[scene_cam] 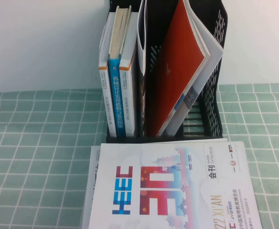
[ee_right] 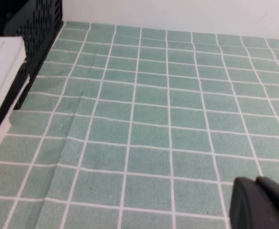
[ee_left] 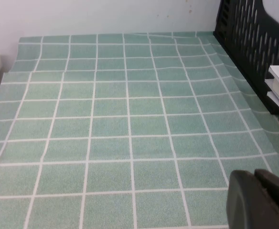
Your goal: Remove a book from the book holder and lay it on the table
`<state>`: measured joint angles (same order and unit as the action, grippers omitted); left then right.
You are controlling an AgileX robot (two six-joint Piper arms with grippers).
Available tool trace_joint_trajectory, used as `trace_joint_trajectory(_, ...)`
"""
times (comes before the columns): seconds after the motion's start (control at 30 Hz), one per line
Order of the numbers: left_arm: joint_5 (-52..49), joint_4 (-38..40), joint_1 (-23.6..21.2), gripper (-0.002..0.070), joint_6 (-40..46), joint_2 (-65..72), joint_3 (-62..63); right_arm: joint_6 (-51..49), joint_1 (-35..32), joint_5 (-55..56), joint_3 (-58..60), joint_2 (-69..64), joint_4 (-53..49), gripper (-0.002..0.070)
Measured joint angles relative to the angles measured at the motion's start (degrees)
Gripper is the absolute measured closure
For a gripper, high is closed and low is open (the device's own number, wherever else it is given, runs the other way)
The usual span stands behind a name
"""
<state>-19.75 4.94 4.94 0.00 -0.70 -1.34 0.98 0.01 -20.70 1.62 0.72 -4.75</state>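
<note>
The black book holder (scene_cam: pixel 211 95) stands at the back of the table (scene_cam: pixel 34 143). In its middle slot a thin white magazine (scene_cam: pixel 142 43), which I take for the book, stands edge-on with its cover hidden. Neither gripper shows in the high view. My left gripper (ee_left: pixel 254 174) hovers shut and empty over bare cloth, left of the holder (ee_left: pixel 244 38). My right gripper (ee_right: pixel 256 181) is also shut and empty, over cloth to the right of the holder (ee_right: pixel 29 24).
A red-covered book (scene_cam: pixel 177 71) leans in the holder's right slot, and blue-and-white books (scene_cam: pixel 116 90) fill the left one. A white HEEC magazine (scene_cam: pixel 177 186) lies on a small stack in front of the holder. A white wall rises behind.
</note>
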Motion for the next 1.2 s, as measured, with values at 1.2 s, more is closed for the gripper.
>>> trace_joint_trajectory(1.2, 0.0, -0.7, 0.0, 0.0677, 0.8, 0.0, 0.0, 0.0, 0.0, 0.0, 0.0, 0.0, 0.0, 0.0678)
